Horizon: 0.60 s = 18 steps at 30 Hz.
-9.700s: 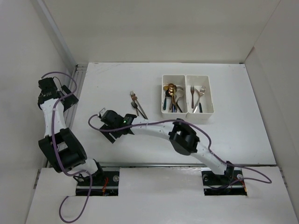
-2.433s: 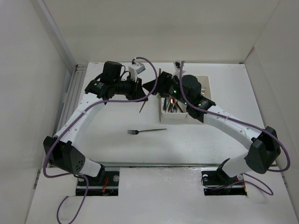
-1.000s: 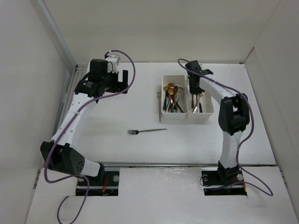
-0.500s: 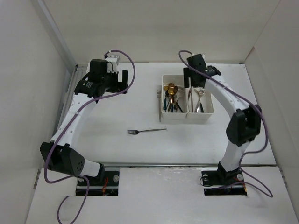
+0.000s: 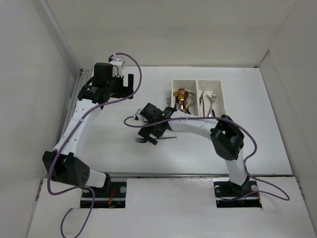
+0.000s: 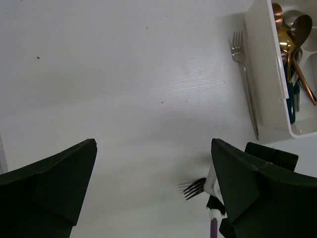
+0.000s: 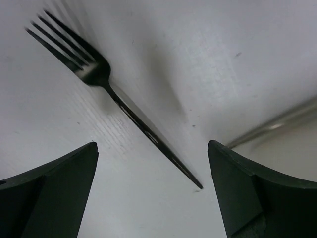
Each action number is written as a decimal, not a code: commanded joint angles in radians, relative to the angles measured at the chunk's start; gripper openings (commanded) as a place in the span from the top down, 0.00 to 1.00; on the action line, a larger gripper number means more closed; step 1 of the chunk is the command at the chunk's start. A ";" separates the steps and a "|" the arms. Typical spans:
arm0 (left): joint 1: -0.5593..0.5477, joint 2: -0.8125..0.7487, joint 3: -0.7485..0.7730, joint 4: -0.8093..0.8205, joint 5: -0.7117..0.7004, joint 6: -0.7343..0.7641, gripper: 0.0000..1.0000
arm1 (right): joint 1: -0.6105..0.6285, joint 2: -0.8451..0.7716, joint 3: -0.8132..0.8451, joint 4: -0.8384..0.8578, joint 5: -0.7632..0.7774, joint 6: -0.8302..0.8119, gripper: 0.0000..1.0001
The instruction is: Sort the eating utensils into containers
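Right fingers (image 5: 148, 135): apart, low over the worktop (image 5: 257, 144) left of centre. In the wrist view one finger stands either side of the dark fork and neither touches it.
Dark fork (image 7: 124, 109): lies flat on the worktop near the middle (image 5: 166, 138), tines to the left, with part of its length under the right arm's wrist.
Left fingers (image 5: 130, 85): apart and holding nothing, raised over the far left of the worktop.
Containers (image 5: 198, 118): two white bins joined side by side at the far right-centre.
Left bin (image 6: 265, 74): gold and copper spoons (image 6: 290, 44) piled inside.
Right bin (image 5: 221, 99): silver forks (image 5: 210, 98) inside.
Silver fork (image 6: 245, 74): flat on the worktop just beside the left bin's left wall, outside it, tines toward the far edge.
Change, right arm: half a second ago it reached over the right bin at the far side. It has now swung across to the near left and come down over the dark fork.
Change, right fingers: closed a second ago above the right bin, now spread wide.
Change, dark fork: in the same spot and at the same angle as a second ago.
Change, left arm: pose and open fingers unchanged over the last second.
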 commanded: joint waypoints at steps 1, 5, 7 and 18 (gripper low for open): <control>0.034 -0.041 0.015 0.012 -0.041 -0.011 0.00 | -0.011 0.010 0.001 -0.013 -0.095 -0.043 0.04; 0.060 -0.050 0.006 0.012 -0.041 -0.020 0.00 | -0.011 0.071 0.001 0.052 -0.071 -0.011 0.04; 0.069 -0.061 0.006 0.012 -0.041 -0.020 0.00 | -0.011 0.116 0.001 0.073 -0.042 -0.001 0.07; 0.079 -0.061 0.006 0.021 -0.041 -0.020 0.00 | -0.011 0.169 -0.074 0.111 -0.089 0.039 0.84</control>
